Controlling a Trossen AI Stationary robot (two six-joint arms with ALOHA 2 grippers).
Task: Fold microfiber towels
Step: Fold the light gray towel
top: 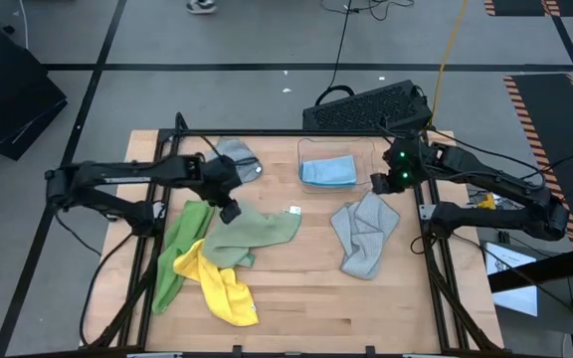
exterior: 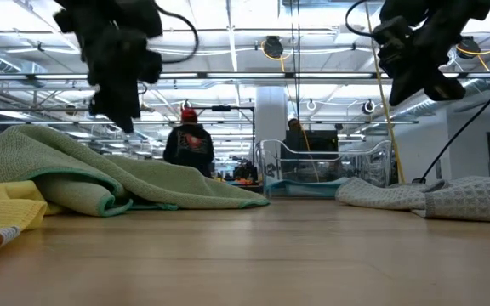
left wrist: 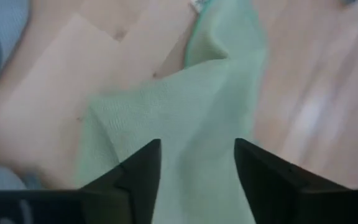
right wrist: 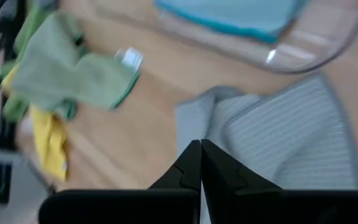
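- High view: the left gripper [top: 229,211] hangs over the sage green towel [top: 252,233], which lies crumpled mid-table beside the bright green towel [top: 179,249] and yellow towel [top: 222,288]. The right gripper [top: 380,184] sits above a grey towel [top: 366,233]; the light blue towel [top: 328,170] rests in the clear bin [top: 306,151].
- Low view: both grippers hang clear above the table [exterior: 253,255].
- Left wrist view: fingers [left wrist: 138,171] spread apart, empty, over sage cloth.
- Right wrist view: fingers [right wrist: 219,171] pressed together, holding nothing.
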